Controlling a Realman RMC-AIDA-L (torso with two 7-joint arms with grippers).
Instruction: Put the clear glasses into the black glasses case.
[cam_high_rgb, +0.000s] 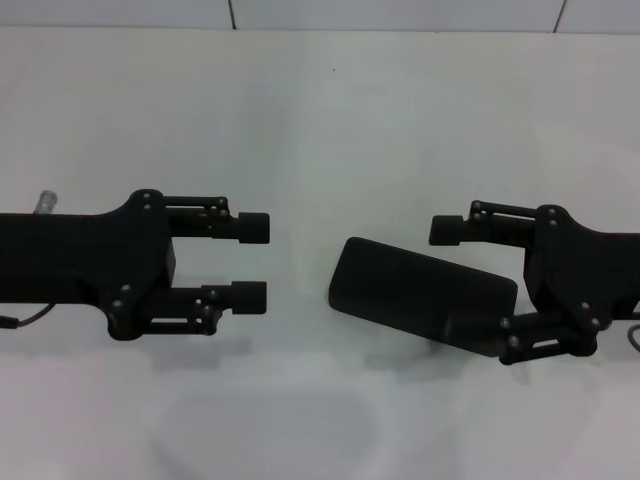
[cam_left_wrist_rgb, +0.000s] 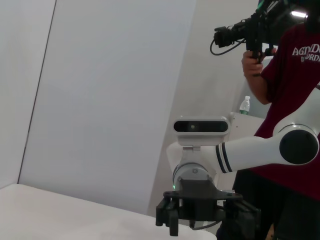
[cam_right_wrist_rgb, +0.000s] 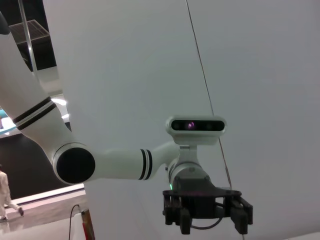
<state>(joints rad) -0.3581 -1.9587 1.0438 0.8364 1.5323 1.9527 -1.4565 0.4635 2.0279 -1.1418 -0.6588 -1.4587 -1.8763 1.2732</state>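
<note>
Black and closed, the black glasses case (cam_high_rgb: 422, 297) lies on the white table (cam_high_rgb: 330, 120) by the right gripper (cam_high_rgb: 470, 285), spread in the air above its end, while the left gripper (cam_high_rgb: 254, 264) hovers spread and empty, clear glasses unseen.

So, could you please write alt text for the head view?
A closed black glasses case lies tilted on a white table, between two end effectors: the left end effector open, the right end effector open above the case's end.

Robotics lab / recording setup. Evidence: bare white table (cam_high_rgb: 320, 120), plain white wall panels (cam_left_wrist_rgb: 115, 100), white robot arm (cam_left_wrist_rgb: 260, 150) w/ wrist camera (cam_left_wrist_rgb: 200, 126), person in maroon shirt (cam_left_wrist_rgb: 295, 100) filming w/ handheld camera rig (cam_left_wrist_rgb: 245, 30).
</note>
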